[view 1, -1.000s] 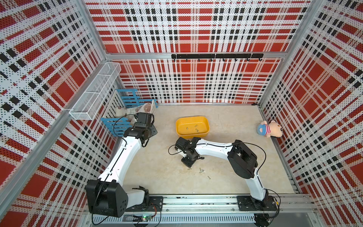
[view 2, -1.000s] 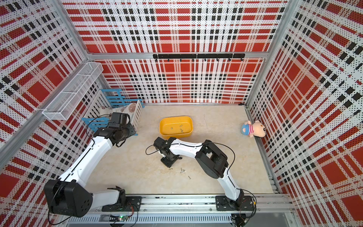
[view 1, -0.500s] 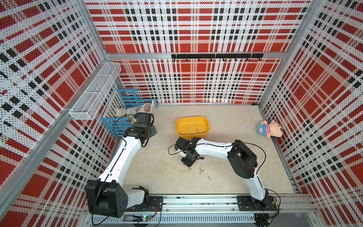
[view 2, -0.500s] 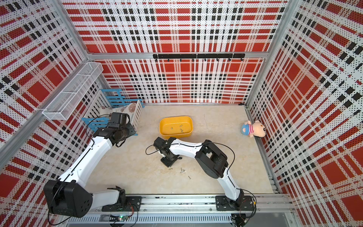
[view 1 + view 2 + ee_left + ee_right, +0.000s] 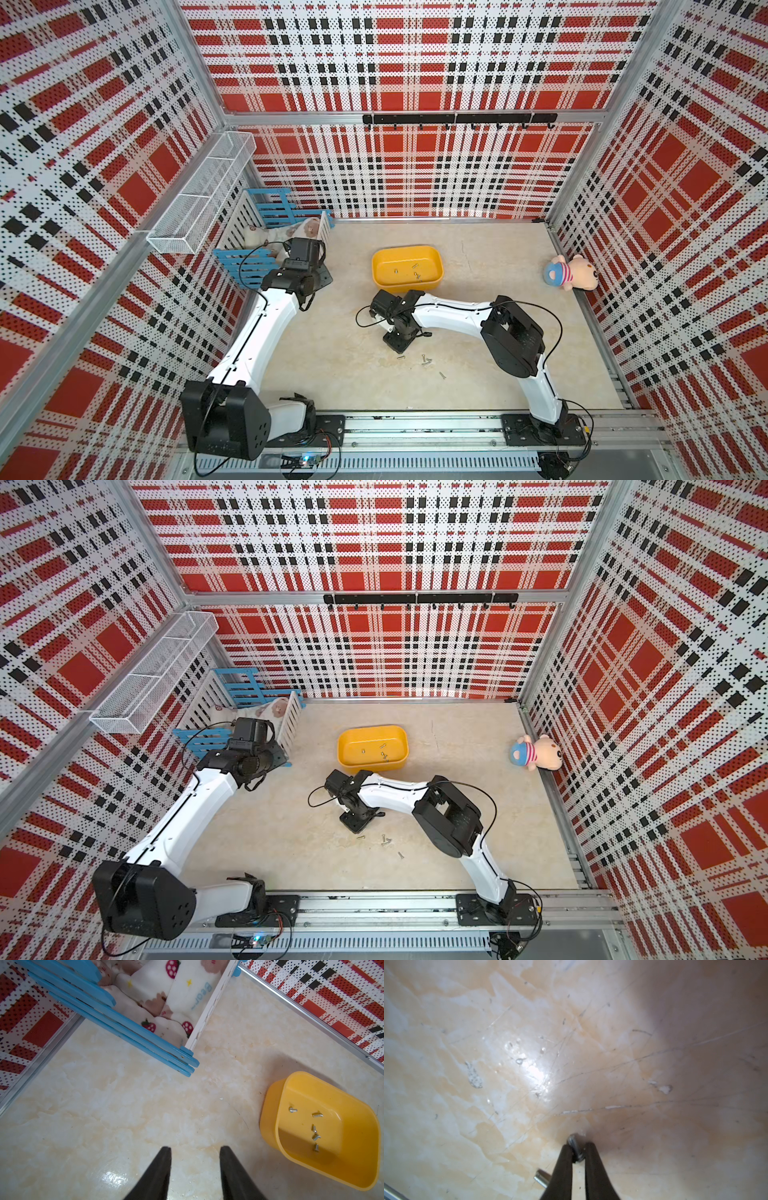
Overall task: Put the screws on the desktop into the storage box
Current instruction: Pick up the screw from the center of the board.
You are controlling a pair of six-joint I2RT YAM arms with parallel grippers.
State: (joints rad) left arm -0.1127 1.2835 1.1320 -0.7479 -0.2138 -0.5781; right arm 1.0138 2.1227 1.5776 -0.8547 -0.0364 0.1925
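Note:
My right gripper (image 5: pixel 578 1147) is down at the desktop (image 5: pixel 332 353), shut on one small silver screw (image 5: pixel 573 1140) pinched between its tips. Another screw (image 5: pixel 542 1178) lies just beside one finger. In both top views this gripper (image 5: pixel 399 338) stands in front of the yellow storage box (image 5: pixel 376 266), with loose screws (image 5: pixel 426 360) on the desktop just in front of it. Several screws (image 5: pixel 314 1132) lie inside the storage box (image 5: pixel 270 1105). My left gripper (image 5: pixel 195 1148) hangs open above bare desktop near the blue-and-white crate, holding nothing.
A blue-and-white slatted crate (image 5: pixel 270 232) with a printed fleece cloth stands in the back left corner. Above it a white wire-mesh basket (image 5: pixel 203 195) hangs on the left wall. A plush toy (image 5: pixel 571 274) lies against the right wall.
The right gripper's jaws have closed onto a screw at the desktop. Neither arm has visibly shifted place.

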